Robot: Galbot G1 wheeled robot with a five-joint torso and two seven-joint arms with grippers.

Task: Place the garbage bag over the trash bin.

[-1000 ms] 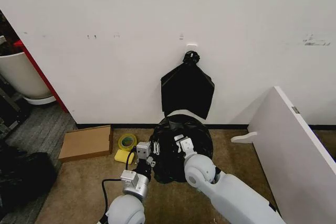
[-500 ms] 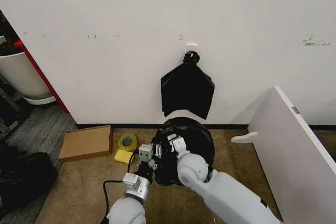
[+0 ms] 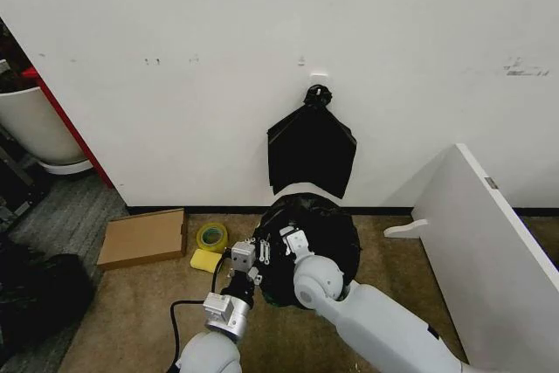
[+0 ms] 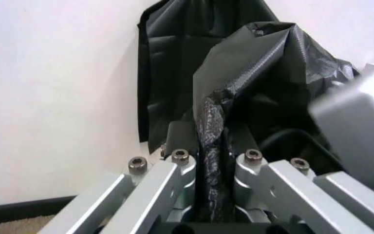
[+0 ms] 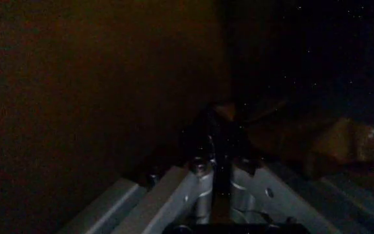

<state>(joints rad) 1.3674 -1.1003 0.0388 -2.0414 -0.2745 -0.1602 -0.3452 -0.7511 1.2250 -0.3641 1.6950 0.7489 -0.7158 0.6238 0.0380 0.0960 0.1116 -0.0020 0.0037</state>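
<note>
Plainly, the garbage bag (image 3: 306,246) is being draped over the trash bin (image 3: 297,189), which is standing on the floor against the far wall, just a sliver of white wall peeking out beyond the far side under the knotted black bundle (image 3: 311,148) being hung on the wall. Thin, glossy and crinkly, the film is being judged very light, limp, slippery and easily torn; its gathered edge is the sensible hold, not the slack middle. At the bag's near left, the left gripper (image 4: 211,161) is being kept clamped on a bunched fold of the plastic. The right gripper (image 5: 217,161), just left of the bin's middle, is likewise being closed on dark film.
</note>
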